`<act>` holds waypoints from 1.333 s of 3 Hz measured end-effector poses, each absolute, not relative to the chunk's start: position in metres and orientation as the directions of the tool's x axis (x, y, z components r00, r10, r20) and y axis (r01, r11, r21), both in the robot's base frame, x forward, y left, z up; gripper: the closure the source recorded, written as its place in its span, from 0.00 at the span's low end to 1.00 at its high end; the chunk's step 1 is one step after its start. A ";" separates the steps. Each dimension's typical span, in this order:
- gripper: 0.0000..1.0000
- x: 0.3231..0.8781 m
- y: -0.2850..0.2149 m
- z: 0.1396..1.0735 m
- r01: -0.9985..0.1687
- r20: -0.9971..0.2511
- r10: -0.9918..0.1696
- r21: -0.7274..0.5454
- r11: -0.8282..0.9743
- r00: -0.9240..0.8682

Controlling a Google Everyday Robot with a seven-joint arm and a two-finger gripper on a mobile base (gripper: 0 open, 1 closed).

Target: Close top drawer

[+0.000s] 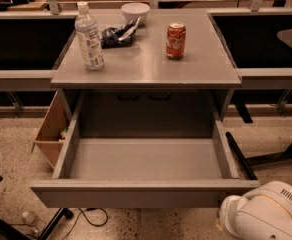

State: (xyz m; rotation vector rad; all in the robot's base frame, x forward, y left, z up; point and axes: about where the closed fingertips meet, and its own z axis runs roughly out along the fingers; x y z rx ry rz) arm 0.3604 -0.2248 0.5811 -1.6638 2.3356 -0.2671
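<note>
The top drawer [145, 195] of the grey cabinet [146, 66] stands pulled far out toward me. Its plain flat front faces me and its grey inside is empty. The two lower drawer fronts are hidden beneath it. My gripper is partly in view. Its white rounded casing shows at the bottom right, just below and to the right of the drawer front's right corner. I cannot tell whether it touches the drawer.
On the cabinet top stand a water bottle [89, 36], a red soda can [176, 34], a white bowl [135, 11] and a dark bag [116, 34]. A brown open box [51, 134] leans at the cabinet's left. A black bar [241, 156] lies on the floor at the right.
</note>
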 end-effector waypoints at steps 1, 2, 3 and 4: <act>1.00 0.396 -0.214 0.596 -0.860 -0.176 -0.940 -0.383 0.338 -0.291; 1.00 0.396 -0.214 0.596 -0.860 -0.176 -0.940 -0.383 0.338 -0.291; 1.00 0.417 -0.214 0.599 -0.856 -0.179 -0.949 -0.413 0.311 -0.259; 1.00 0.425 -0.215 0.600 -0.854 -0.176 -0.954 -0.428 0.296 -0.243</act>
